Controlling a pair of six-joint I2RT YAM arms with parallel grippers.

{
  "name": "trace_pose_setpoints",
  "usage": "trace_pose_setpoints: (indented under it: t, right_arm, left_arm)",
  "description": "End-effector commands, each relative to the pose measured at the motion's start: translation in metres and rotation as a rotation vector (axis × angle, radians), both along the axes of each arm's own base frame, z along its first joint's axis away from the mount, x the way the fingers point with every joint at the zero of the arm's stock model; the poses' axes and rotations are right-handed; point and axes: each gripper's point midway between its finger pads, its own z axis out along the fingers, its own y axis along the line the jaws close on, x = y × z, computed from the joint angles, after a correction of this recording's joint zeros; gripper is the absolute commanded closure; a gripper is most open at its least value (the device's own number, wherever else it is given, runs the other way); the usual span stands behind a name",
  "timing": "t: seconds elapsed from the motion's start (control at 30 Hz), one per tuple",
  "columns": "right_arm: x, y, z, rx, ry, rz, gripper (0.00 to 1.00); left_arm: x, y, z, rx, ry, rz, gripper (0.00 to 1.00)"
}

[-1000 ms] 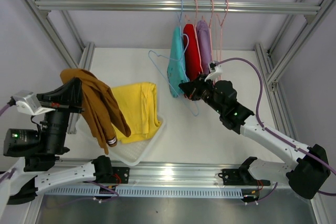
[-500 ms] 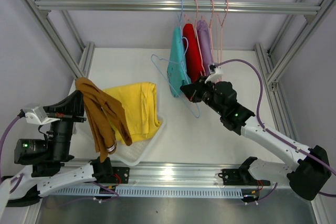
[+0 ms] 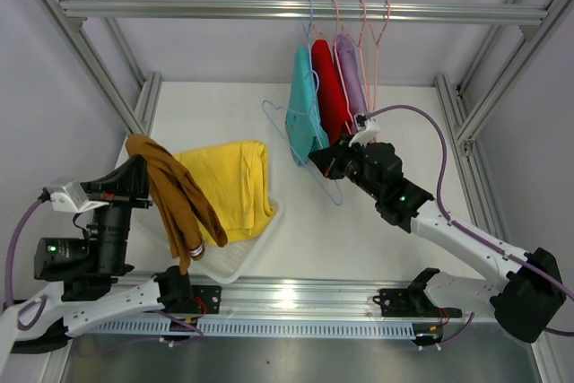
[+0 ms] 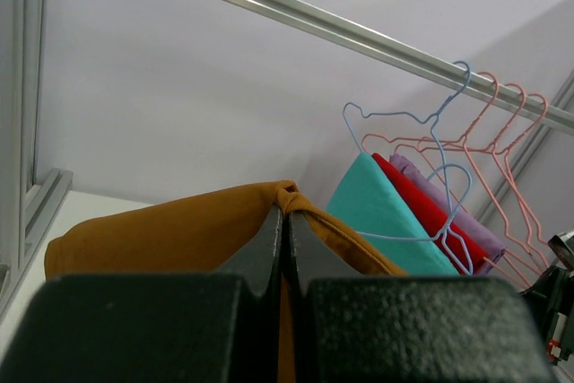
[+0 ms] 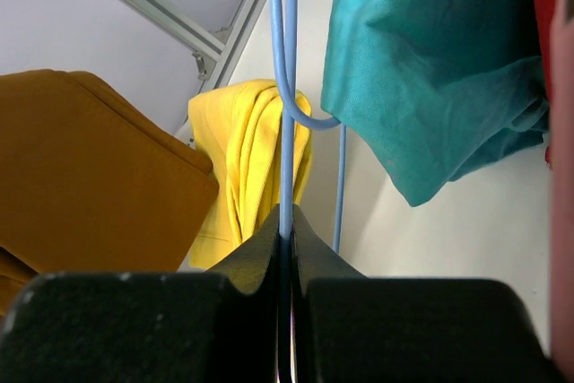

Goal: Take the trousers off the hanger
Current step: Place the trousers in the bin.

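Brown trousers (image 3: 175, 195) hang from my left gripper (image 3: 136, 170), which is shut on a bunched fold of them (image 4: 285, 213) above the left of the table. Yellow trousers (image 3: 235, 184) lie folded in a white tray (image 3: 229, 262). Teal trousers (image 3: 305, 114), red trousers (image 3: 328, 96) and lilac trousers (image 3: 350, 82) hang side by side on hangers from the top rail (image 3: 224, 10). My right gripper (image 3: 325, 161) sits just below the teal pair, shut on the wire of a bare blue hanger (image 5: 285, 87).
Bare pink hangers (image 3: 375, 42) hang on the rail to the right of the lilac pair. Aluminium frame posts (image 3: 108, 60) stand at both sides of the table. The right arm's purple cable (image 3: 439, 159) loops over the right side.
My left arm has dropped and drawn back toward the near edge, and the brown trousers now hang lower beside the tray. My right gripper has dropped slightly with the blue hanger.
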Motion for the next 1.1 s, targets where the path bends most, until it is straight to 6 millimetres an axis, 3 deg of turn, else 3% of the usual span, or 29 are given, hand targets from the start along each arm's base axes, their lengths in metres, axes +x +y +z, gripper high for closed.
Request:
trace_pose_setpoints:
  t: [0.0, 0.13, 0.33, 0.5, 0.83, 0.93, 0.97, 1.03, 1.07]
  right_arm:
    - [0.005, -0.006, 0.014, 0.031, -0.046, -0.027, 1.0]
    - [0.004, -0.01, 0.012, 0.026, -0.049, -0.027, 1.0]
    - [0.003, -0.023, 0.019, 0.017, -0.074, -0.04, 1.0]
    - [-0.003, -0.03, 0.026, 0.007, -0.1, -0.019, 1.0]
    - [-0.016, -0.046, 0.041, -0.011, -0.151, -0.019, 1.0]
    - [-0.018, -0.048, 0.043, -0.012, -0.161, -0.022, 1.0]
    - [-0.018, -0.049, 0.042, -0.014, -0.161, -0.026, 1.0]
    - [-0.019, -0.051, 0.041, -0.016, -0.162, -0.027, 1.0]
    - [-0.019, -0.051, 0.041, -0.019, -0.163, -0.027, 1.0]
  left_arm:
    - [0.004, -0.011, 0.01, -0.056, -0.04, 0.005, 1.0]
    - [0.015, -0.023, -0.011, -0.034, -0.012, 0.07, 0.99]
    - [0.028, -0.038, -0.022, -0.016, 0.006, 0.114, 1.0]
    - [0.045, -0.062, -0.025, 0.018, 0.022, 0.109, 1.0]
    - [0.095, -0.105, -0.041, 0.122, 0.092, 0.099, 0.99]
    - [0.114, -0.118, -0.055, 0.163, 0.135, 0.093, 0.99]
    - [0.117, -0.124, -0.047, 0.158, 0.126, 0.071, 0.99]
    - [0.131, -0.129, -0.051, 0.188, 0.155, 0.073, 0.99]
    - [0.135, -0.136, -0.049, 0.199, 0.156, 0.044, 0.84]
